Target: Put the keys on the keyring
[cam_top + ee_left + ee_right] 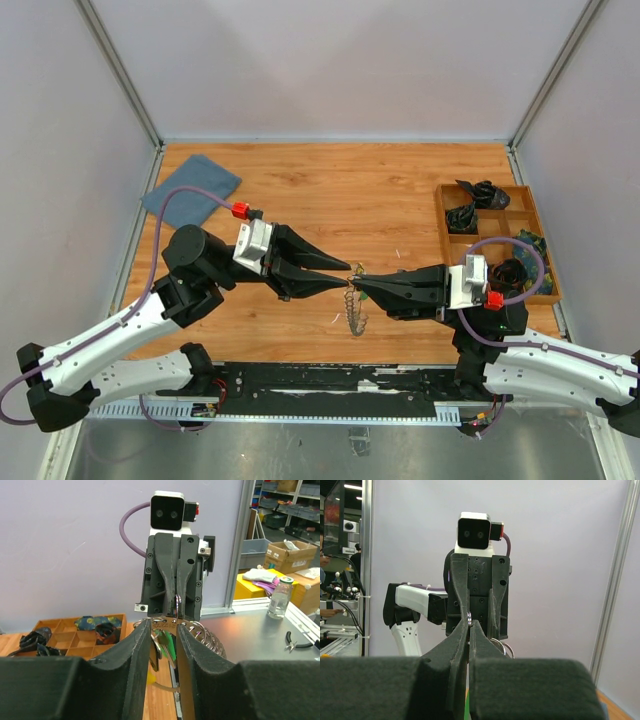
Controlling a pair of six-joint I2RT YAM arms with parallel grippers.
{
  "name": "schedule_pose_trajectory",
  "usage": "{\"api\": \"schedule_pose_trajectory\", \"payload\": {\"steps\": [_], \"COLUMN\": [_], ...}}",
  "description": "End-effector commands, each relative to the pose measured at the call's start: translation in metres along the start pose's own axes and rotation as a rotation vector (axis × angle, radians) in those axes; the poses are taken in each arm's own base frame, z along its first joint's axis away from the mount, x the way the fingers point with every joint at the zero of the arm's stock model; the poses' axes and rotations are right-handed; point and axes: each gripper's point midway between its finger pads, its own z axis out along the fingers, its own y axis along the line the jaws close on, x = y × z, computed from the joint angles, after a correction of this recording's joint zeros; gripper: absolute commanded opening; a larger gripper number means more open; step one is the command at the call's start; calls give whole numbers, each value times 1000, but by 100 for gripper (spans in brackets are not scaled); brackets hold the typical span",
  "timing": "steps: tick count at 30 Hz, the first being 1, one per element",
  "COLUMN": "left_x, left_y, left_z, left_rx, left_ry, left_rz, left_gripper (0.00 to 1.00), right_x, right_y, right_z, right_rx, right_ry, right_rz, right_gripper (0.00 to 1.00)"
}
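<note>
Both grippers meet nose to nose above the middle of the wooden table. My right gripper (360, 284) (469, 622) is shut on the thin wire of the keyring (356, 312) (469, 616), which dangles below with its loops of silver coil (207, 637) and a green tag (171, 647). My left gripper (345, 274) (164, 625) has its jaws part open around the hanging keys and ring. In the left wrist view a yellow tag (148, 676) hangs lower, half hidden by a finger.
A wooden compartment tray (441, 215) (65, 630) at the right holds black cable bundles (478, 195) and dark, patterned items. A blue cloth (190, 190) lies at the back left. A black rail (330, 385) runs along the near edge.
</note>
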Motion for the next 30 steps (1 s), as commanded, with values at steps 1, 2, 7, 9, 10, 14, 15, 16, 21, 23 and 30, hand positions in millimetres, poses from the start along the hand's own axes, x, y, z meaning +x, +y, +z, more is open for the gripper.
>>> {"api": "schedule_pose_trajectory", "payload": {"steps": [1, 2, 7, 9, 10, 14, 15, 16, 21, 23, 30], "left_x": [-17, -17, -17, -15, -15, -14, -15, -14, -16, -17, -19], "left_y": [-2, -2, -5, -6, -6, -6, -6, -6, -5, -5, -7], "left_z": [4, 4, 6, 6, 6, 7, 7, 7, 7, 7, 7], "left_rx": [5, 7, 18, 21, 20, 21, 21, 20, 14, 12, 23], "left_ry": [-39, -39, -39, -36, -35, -35, -37, -36, -42, -45, -54], "left_rz": [44, 44, 43, 40, 39, 36, 36, 37, 40, 40, 37], "left_gripper": [31, 30, 30, 30, 30, 31, 31, 31, 27, 23, 9], "right_x": [-30, -29, -28, -27, -27, -26, -25, -25, -22, -21, -14], "right_y": [-3, -3, -5, -6, -6, -7, -7, -7, -8, -8, -10], "right_z": [7, 6, 6, 6, 5, 6, 6, 6, 5, 5, 4], "right_rx": [2, 4, 16, 19, 21, 22, 22, 24, 26, 24, 32], "right_ry": [-84, -82, -77, -75, -74, -69, -67, -65, -53, -48, -25], "right_rz": [-38, -40, -45, -48, -48, -50, -50, -52, -55, -54, -65], "right_gripper": [0, 0, 1, 1, 1, 1, 1, 0, 1, 1, 0]}}
